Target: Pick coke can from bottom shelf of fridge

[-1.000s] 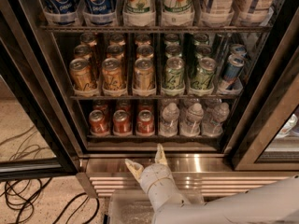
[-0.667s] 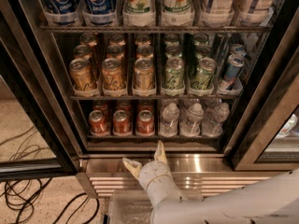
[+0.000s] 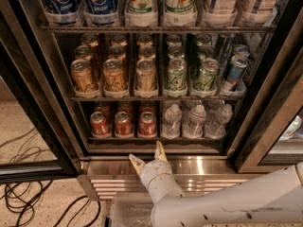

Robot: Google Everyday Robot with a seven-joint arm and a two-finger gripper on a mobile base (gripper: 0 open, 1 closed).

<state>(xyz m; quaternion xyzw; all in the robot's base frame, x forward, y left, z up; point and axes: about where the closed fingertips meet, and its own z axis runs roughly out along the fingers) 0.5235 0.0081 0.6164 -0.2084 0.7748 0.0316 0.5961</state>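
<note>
because the coke can (image 3: pixel 147 124) sits low on the bottom shelf (image 3: pixel 156 139), we hold our gripper (image 3: pixel 148 157) spread wide just below it.

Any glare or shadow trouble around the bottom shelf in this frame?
Camera view: strong glare on the steel base, right of the open end effector, which sits just below the bottom shelf. Camera view: front coke cans dim but clearly red; rows behind them sink into shadow.
</note>
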